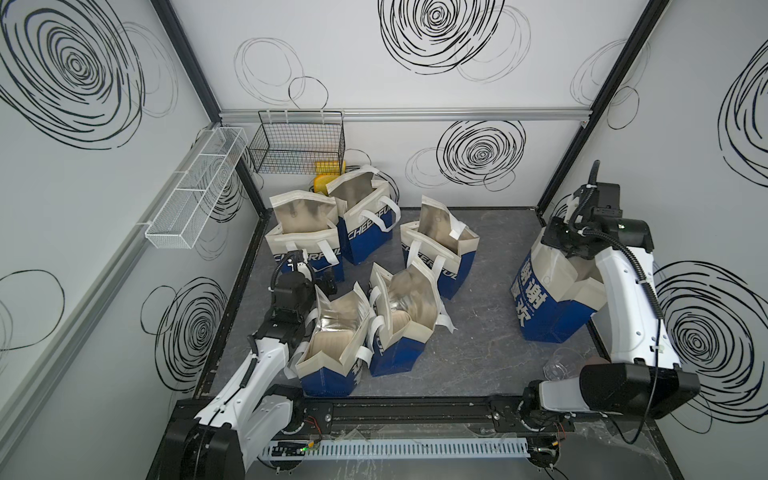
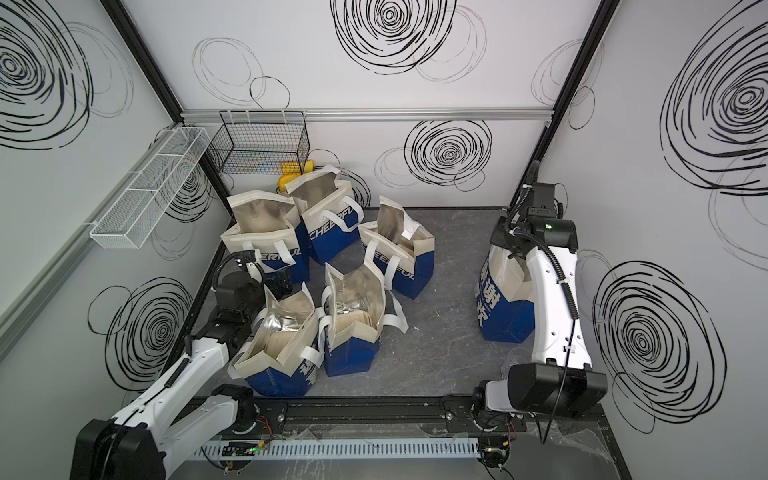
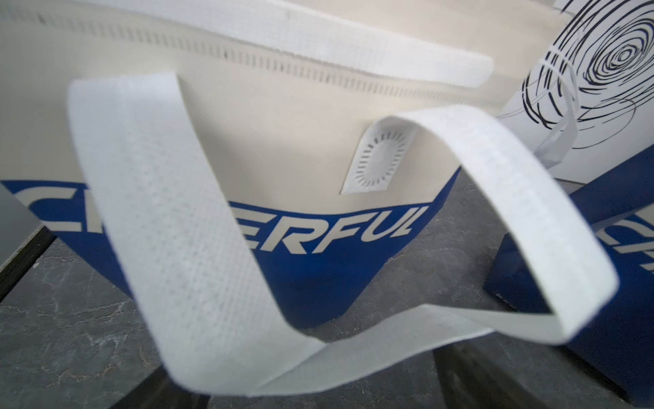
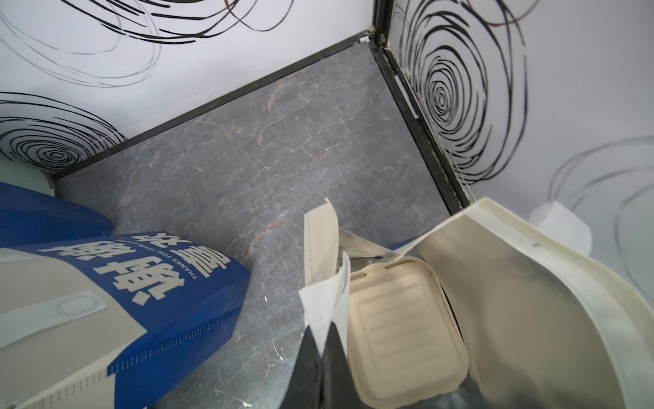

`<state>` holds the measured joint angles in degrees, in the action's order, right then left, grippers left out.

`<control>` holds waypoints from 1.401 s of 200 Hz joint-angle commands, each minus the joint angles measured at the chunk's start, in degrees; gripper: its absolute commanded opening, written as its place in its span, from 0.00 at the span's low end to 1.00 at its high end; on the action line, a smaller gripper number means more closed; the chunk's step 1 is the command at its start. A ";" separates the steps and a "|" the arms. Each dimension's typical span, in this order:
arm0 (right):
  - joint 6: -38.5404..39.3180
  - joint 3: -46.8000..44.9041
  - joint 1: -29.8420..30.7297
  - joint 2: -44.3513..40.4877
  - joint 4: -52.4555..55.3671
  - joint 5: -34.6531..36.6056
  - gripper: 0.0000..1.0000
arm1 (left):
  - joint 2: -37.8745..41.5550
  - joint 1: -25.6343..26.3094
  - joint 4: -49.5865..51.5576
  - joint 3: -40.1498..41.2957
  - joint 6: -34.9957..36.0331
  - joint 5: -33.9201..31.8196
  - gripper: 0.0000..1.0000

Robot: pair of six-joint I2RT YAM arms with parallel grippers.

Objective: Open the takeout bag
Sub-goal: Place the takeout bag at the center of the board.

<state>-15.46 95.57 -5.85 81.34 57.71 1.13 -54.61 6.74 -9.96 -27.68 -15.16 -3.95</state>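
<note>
Five bags (image 1: pixel 405 303) stood clustered on the tabletop's (image 1: pixel 478 353) left half, three toward the back edge and two nearer the front. A takeout bag (image 1: pixel 552 299) stood apart by the right edge, a container (image 4: pixel 400 318) inside it. A wire basket (image 1: pixel 299 145) hung above the back-left corner.

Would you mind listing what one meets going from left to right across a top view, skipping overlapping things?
White mesh shelf → black wire basket → rightmost open bag of the cluster → lone takeout bag.

Blue/cream takeout bag (image 1: pixel 544 316), gry marbled tabletop (image 1: pixel 478 353)
</note>
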 commanded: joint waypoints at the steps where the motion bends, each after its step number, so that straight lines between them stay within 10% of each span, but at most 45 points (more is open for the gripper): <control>1: -0.78 1.31 2.17 3.34 -8.10 1.39 0.00 | 2.18 0.72 -0.47 -0.84 1.69 -0.02 0.98; 176: 5.09 37.43 10.29 39.70 -14.21 -2.57 0.00 | 10.05 -1.10 8.09 -1.75 5.81 0.72 0.98; 225: 6.01 37.46 10.24 37.69 -12.25 -2.60 0.58 | 11.29 -3.56 7.61 -2.28 4.54 0.63 0.98; 280: 7.84 37.67 9.94 33.43 -12.34 -2.14 0.76 | 9.44 -4.02 5.41 -5.11 3.12 1.89 0.97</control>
<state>-8.95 131.72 4.16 119.42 44.16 -1.34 -44.45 3.14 -1.37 -29.69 -11.09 -3.22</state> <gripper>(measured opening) 0.745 0.975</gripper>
